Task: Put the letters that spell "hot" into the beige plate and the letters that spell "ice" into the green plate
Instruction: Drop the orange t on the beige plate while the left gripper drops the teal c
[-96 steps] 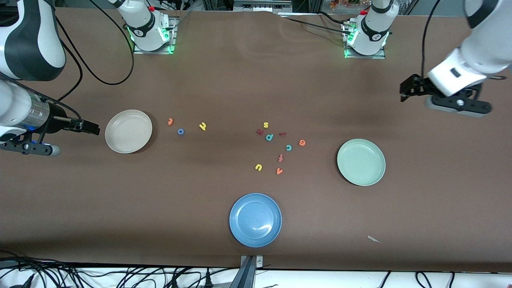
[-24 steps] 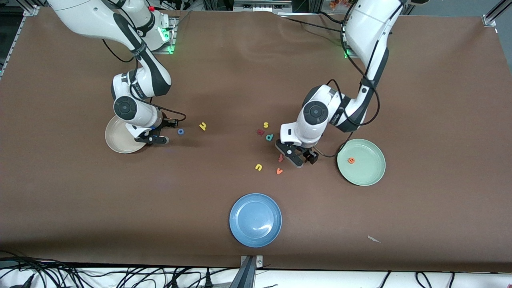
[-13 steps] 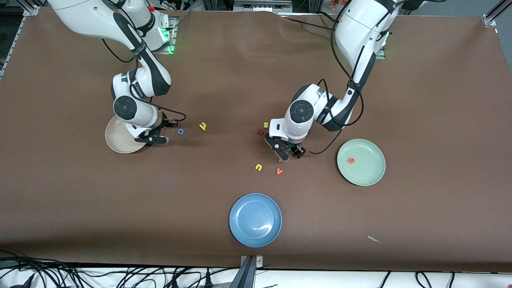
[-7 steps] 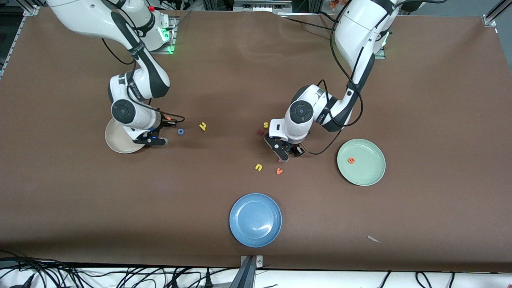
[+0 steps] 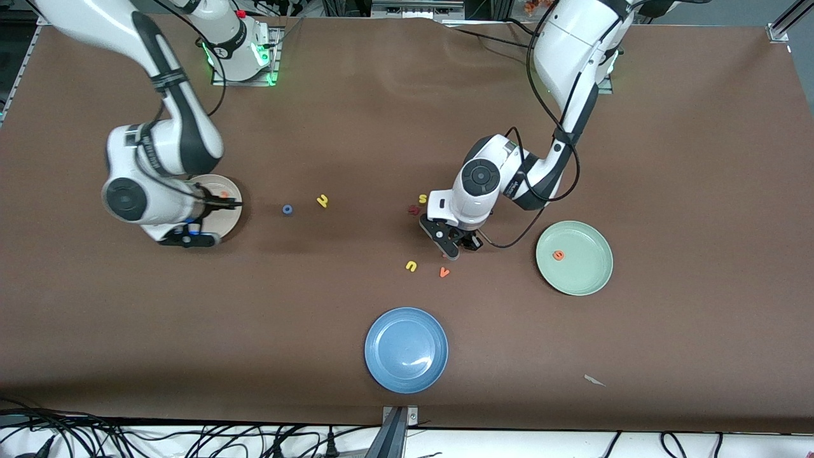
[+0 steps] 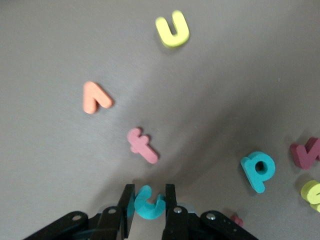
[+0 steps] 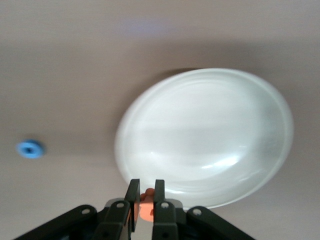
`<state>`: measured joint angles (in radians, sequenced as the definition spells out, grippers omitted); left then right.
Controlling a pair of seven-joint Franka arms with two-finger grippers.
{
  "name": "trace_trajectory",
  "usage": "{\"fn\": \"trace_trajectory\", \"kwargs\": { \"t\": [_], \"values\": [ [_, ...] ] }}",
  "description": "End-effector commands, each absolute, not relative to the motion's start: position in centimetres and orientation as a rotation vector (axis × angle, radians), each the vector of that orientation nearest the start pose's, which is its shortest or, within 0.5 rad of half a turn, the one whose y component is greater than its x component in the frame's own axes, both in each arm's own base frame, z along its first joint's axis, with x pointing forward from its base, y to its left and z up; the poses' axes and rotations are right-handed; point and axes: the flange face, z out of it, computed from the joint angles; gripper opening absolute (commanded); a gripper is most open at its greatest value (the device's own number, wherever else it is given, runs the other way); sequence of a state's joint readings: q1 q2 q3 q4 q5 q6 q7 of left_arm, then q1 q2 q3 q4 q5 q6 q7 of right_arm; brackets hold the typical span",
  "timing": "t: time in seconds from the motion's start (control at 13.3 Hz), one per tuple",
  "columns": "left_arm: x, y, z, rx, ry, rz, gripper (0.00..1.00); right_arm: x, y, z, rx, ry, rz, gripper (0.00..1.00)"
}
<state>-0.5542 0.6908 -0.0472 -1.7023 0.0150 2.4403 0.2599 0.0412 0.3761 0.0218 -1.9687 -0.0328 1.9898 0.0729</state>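
Note:
My right gripper (image 5: 230, 203) hangs over the beige plate (image 5: 233, 220), shut on the orange t (image 7: 146, 208); the plate (image 7: 205, 135) lies just under it. The blue o (image 5: 287, 209) and yellow h (image 5: 322, 201) lie on the table beside that plate, toward the middle. My left gripper (image 6: 149, 192) is down at the table in the letter cluster, its fingers pressed on both sides of the teal c (image 6: 148, 204). The orange e (image 5: 558, 255) lies in the green plate (image 5: 588, 277). The dark red i is hidden under the left arm in the front view.
Around the left gripper lie a red-orange f (image 6: 142, 145), orange v (image 6: 95, 97), yellow u (image 6: 173, 30), teal p (image 6: 258, 171), a dark red letter (image 6: 306, 152) and yellow s (image 6: 312, 192). A blue plate (image 5: 406, 350) sits near the front edge.
The right arm has swung from beside the blue o to over the beige plate, carrying the orange t. The left gripper's fingers have closed in on the teal c.

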Motion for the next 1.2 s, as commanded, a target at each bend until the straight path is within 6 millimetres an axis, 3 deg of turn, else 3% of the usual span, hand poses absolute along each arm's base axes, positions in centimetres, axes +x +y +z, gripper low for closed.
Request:
{"fn": "trace_trajectory", "kwargs": {
  "t": [0.0,0.15,0.3,0.38,0.45,0.53,0.68,0.83,0.9,0.98,1.13],
  "values": [
    [58.0,-35.4,23.4,-2.865,1.326,-0.064,0.0,57.1,-0.9,22.7,-3.103,-0.097,0.596,0.03],
    [59.7,-32.2,24.8,-2.821,1.403,-0.058,0.0,57.2,-3.9,20.4,-3.085,-0.12,0.587,0.03],
    [61.8,-27.0,25.3,-2.76,1.473,-0.016,0.0,57.1,-4.1,19.6,-3.075,-0.152,0.593,0.04],
    [62.7,-24.3,25.4,-2.725,1.514,0.005,0.0,57.1,-4.0,19.7,-3.075,-0.147,0.597,0.22],
    [63.4,-21.1,25.1,-2.71,1.538,0.05,0.0,57.2,-3.8,20.2,-3.078,-0.132,0.585,0.73],
    [64.0,-17.9,24.8,-2.715,1.529,0.092,0.0,57.4,-3.7,20.8,-3.077,-0.125,0.577,0.79],
    [63.9,-14.7,23.7,-2.731,1.512,0.138,0.0,58.4,-2.5,23.1,-3.076,-0.069,0.6,0.82],
    [63.1,-12.7,22.2,-2.752,1.475,0.192,0.0,59.4,1.3,25.3,-3.072,-0.031,0.61,0.82],
    [62.7,-12.5,21.6,-2.762,1.459,0.203,0.56,59.7,3.2,25.8,-3.081,0.033,0.59,0.82],
    [62.8,-12.3,21.8,-2.752,1.475,0.197,0.99,59.7,5.2,25.9,-3.081,0.045,0.57,0.82],
    [63.0,-12.3,23.5,-2.764,1.451,0.168,1.0,59.9,9.0,26.0,-3.075,0.044,0.518,0.82]
  ]
}}
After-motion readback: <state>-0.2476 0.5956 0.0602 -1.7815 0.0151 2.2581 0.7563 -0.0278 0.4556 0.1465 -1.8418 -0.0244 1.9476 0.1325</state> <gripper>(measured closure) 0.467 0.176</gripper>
